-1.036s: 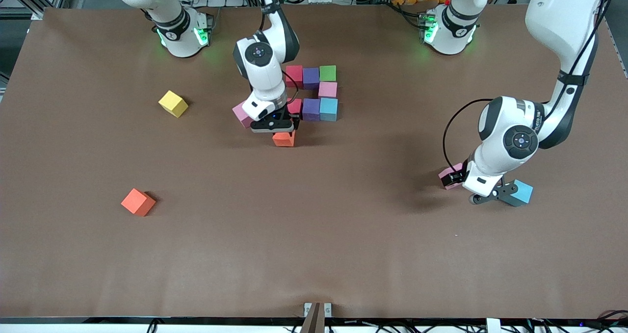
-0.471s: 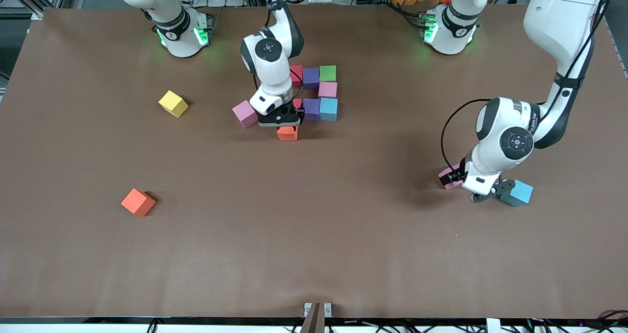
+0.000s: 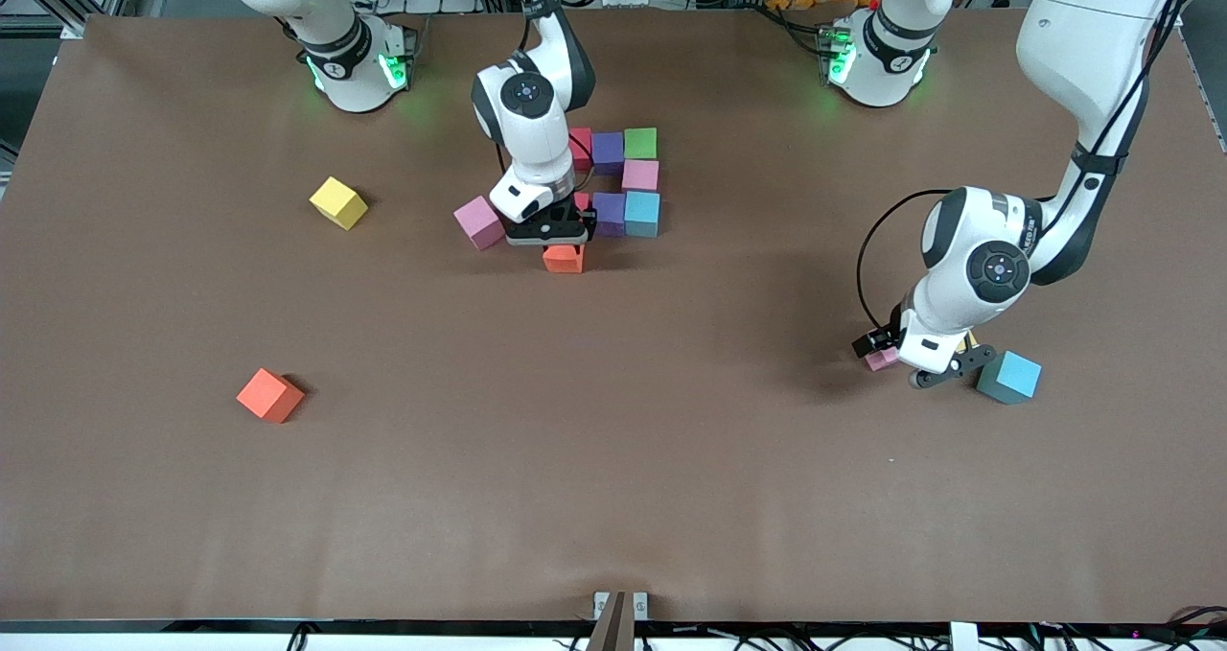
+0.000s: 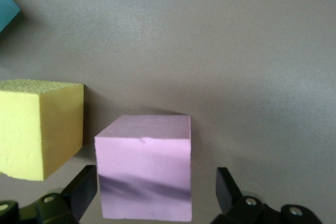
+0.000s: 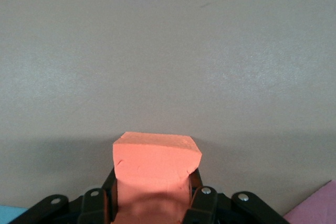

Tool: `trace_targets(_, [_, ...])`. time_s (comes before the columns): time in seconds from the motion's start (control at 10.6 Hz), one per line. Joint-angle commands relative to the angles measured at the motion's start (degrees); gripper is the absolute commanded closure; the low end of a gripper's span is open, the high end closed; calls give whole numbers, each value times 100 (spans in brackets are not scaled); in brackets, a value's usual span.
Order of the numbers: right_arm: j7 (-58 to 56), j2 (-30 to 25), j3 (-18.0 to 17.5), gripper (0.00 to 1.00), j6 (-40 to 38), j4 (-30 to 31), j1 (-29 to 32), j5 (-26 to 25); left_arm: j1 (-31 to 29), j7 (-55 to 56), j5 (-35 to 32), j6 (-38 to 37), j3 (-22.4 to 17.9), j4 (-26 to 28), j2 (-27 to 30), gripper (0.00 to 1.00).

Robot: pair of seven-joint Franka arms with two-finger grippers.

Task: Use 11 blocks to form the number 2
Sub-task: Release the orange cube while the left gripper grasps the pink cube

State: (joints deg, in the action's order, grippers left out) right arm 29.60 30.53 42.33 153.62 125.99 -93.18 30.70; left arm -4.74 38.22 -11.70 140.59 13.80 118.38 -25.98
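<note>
Right wrist view shows the right gripper point(image 5: 152, 203) clamped on an orange block point(image 5: 156, 174), the foam denting at the pinch, so these cubes look light, soft and grippy, best taken low on two flat sides; it sits just in front of the unfinished number 2 point(image 3: 623, 181). Left gripper point(image 4: 152, 192) hangs with fingers spread around a pink block point(image 4: 144, 179) beside a yellow block point(image 4: 39, 127), well away from the number 2 toward the left arm's end. No readable brand or writing on any block.
</note>
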Motion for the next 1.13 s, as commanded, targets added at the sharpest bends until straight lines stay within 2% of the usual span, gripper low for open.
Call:
trace_targets(0.0, [187, 6, 48, 96, -25, 145, -200, 24, -53, 45, 71, 109, 35, 71, 32, 6])
trace_targets(0.09, [187, 6, 48, 97, -60, 153, -227, 24, -53, 45, 71, 109, 35, 80, 32, 16])
trace_targets(0.47, [248, 32, 39, 97, -130, 154, -288, 24, -53, 45, 71, 109, 35, 80, 23, 42])
trace_targets(0.75, [362, 111, 21, 97, -183, 180, -367, 24, 61, 80, 62, 66, 79, 28, 84, 46])
trace_targets(0.94, [362, 137, 21, 94, -183, 189, -385, 24, 175, 238, 71, 57, 341, -182, 111, 46])
trace_targets(1.04, [362, 137, 21, 76, -201, 189, -376, 24, 219, 239, 62, 57, 438, -236, 119, 46])
